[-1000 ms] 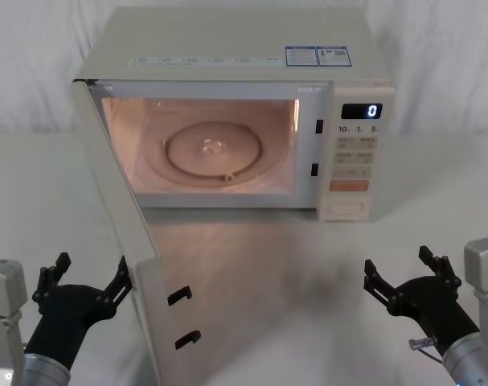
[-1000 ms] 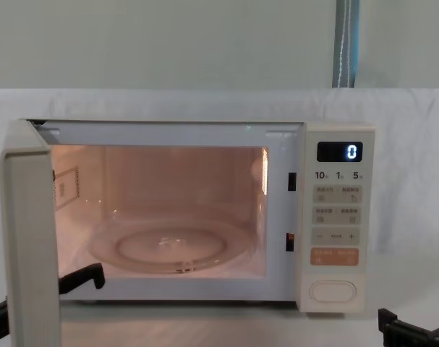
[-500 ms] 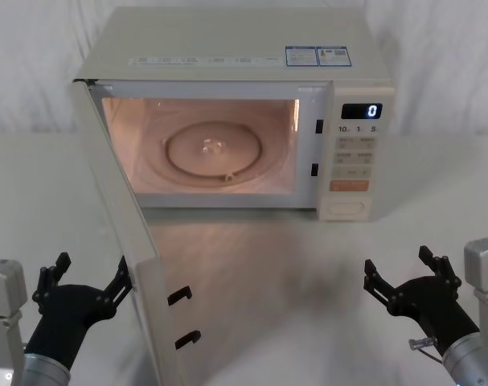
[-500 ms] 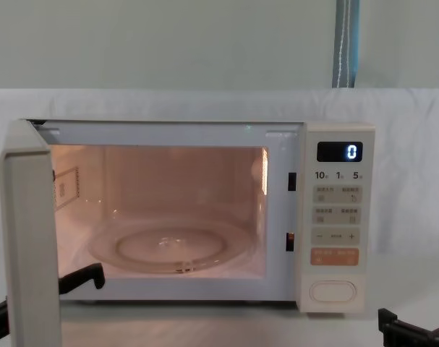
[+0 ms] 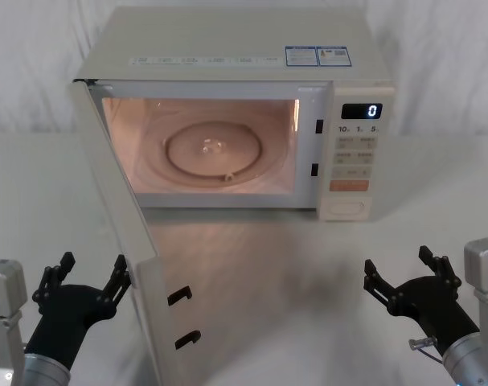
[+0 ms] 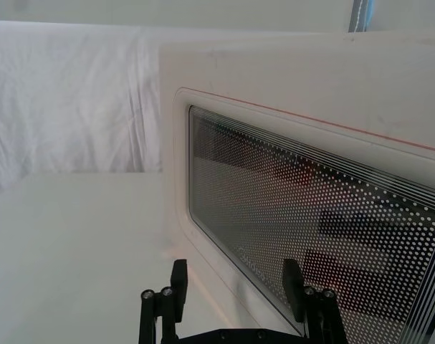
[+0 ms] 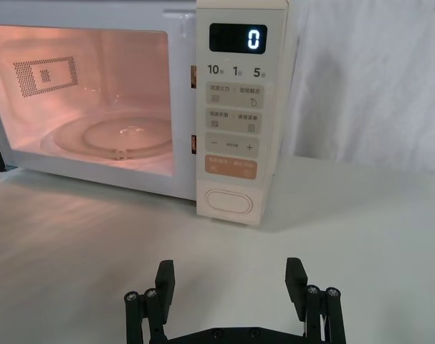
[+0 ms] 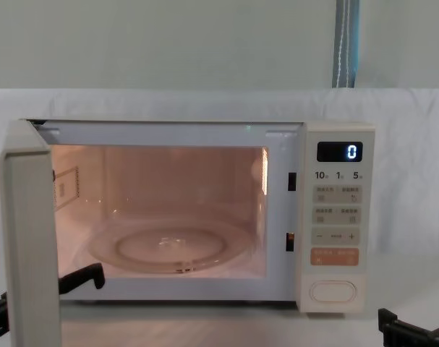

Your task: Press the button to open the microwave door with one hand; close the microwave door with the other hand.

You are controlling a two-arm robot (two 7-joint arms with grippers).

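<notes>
The cream microwave point(image 5: 235, 48) stands at the back of the table, lit inside, its display showing 0. The microwave door point(image 5: 123, 217) is swung wide open toward me on the left, hinged at the oven's left side. My left gripper point(image 5: 92, 265) is open, low beside the door's outer face, near its free edge. In the left wrist view the door point(image 6: 310, 93) with its dotted glass window lies just beyond the left gripper point(image 6: 235, 272). My right gripper point(image 5: 398, 260) is open at the front right, well short of the button point(image 5: 346, 208). The right wrist view has that gripper point(image 7: 230, 269) facing the button point(image 7: 229, 202).
A glass turntable point(image 5: 215, 149) lies in the lit cavity. White cloth hangs behind the oven. Bare table point(image 5: 292, 281) stretches between the open door and my right gripper. One left finger point(image 8: 82, 277) shows past the door's edge point(image 8: 30, 238) in the chest view.
My left gripper has shifted very slightly beside the door; its finger nearest the door sits a touch higher. The door and the right gripper have not moved.
</notes>
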